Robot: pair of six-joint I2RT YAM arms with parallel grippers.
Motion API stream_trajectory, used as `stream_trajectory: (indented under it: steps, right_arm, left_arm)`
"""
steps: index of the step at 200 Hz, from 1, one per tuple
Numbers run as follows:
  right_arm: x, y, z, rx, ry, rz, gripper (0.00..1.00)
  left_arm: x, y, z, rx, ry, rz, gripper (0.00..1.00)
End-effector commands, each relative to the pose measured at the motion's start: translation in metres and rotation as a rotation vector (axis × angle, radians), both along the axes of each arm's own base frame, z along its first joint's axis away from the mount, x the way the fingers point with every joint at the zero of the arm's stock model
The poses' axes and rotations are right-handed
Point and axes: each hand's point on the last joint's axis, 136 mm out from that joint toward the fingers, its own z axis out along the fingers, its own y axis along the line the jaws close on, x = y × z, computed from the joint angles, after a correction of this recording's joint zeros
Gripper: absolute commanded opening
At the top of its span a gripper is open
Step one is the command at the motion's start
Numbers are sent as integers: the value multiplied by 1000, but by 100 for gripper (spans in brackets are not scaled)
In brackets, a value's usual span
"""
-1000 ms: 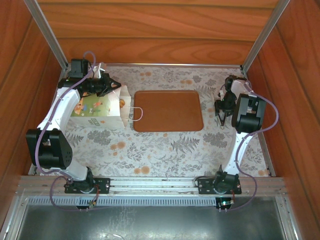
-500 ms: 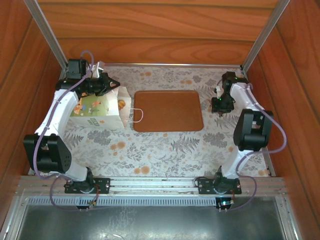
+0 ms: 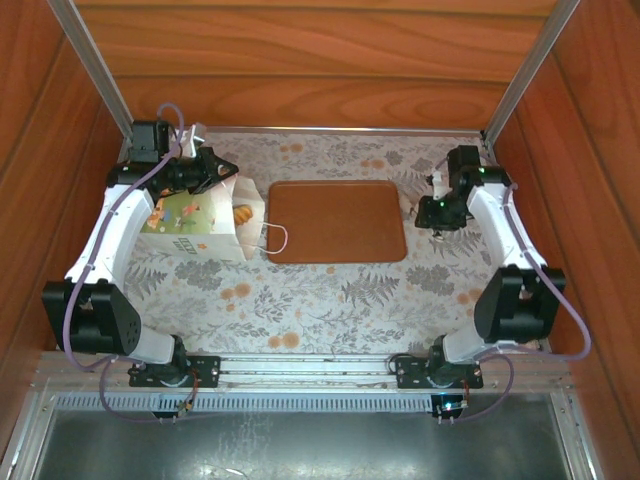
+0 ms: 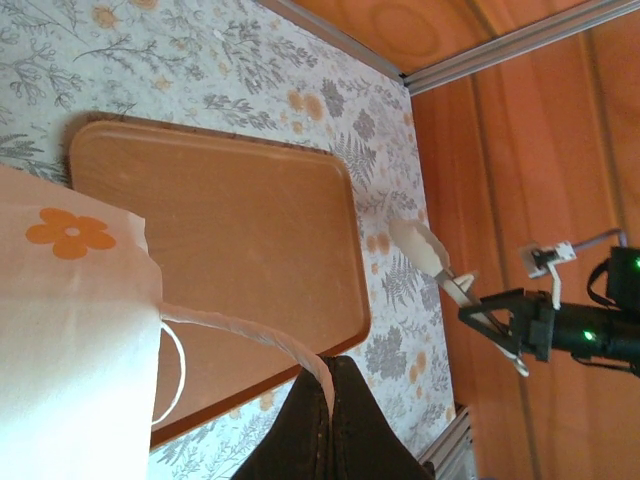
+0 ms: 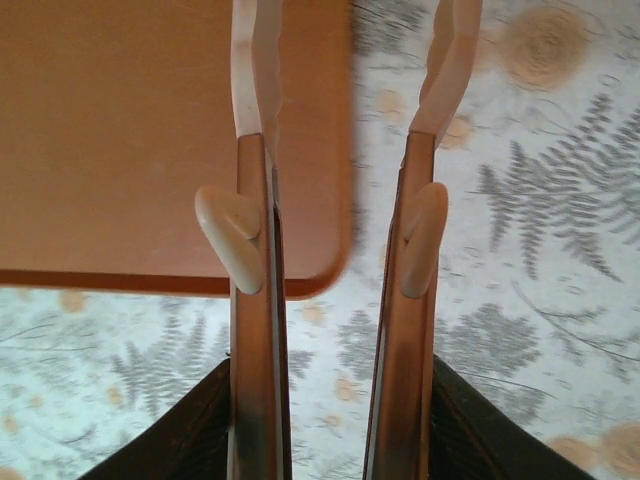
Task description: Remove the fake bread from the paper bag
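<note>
Gripping the mouth edge of the paper bag, the left gripper sits at the far-left corner of the flowered tablecloth. Its jaws are pressed together, and in the left wrist view a pale band of the bag's rim runs straight into the dark fingers. The bag lies on its side at the left of the table. Its green-printed face is turned up and its mouth points right, toward the middle. An orange flower print marks the side panel next to the opening. The bread shows inside the bag's open mouth. One white cord handle loops out of the mouth and rests over the left edge of the brown board.

The board lies flat in the middle of the cloth, just beside the bag, with nothing on it. Further right, the right gripper hangs just off the board's right edge, pointing down. In the right wrist view its fingers hold a pair of tongs, whose arms stand moderately apart with nothing between them. One is over the board's rounded corner and the other over the cloth. The same gripper appears in the left wrist view, past the board's far side.
</note>
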Motion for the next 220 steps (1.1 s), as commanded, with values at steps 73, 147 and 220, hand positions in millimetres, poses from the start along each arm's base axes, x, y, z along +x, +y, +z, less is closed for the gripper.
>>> stream_trajectory:
  steps: [73,147,220]
  right_arm:
    - [-44,80,58,473,-267,184,40]
    - [-78,153,41,541,-129,368,41]
    - [-86,252,3,283,-243,725,42]
  left_arm:
    - [-11,2,17,6,-55,19,0]
    - [-15,6,11,25,-49,39,0]
    - [-18,8,11,38,-63,45,0]
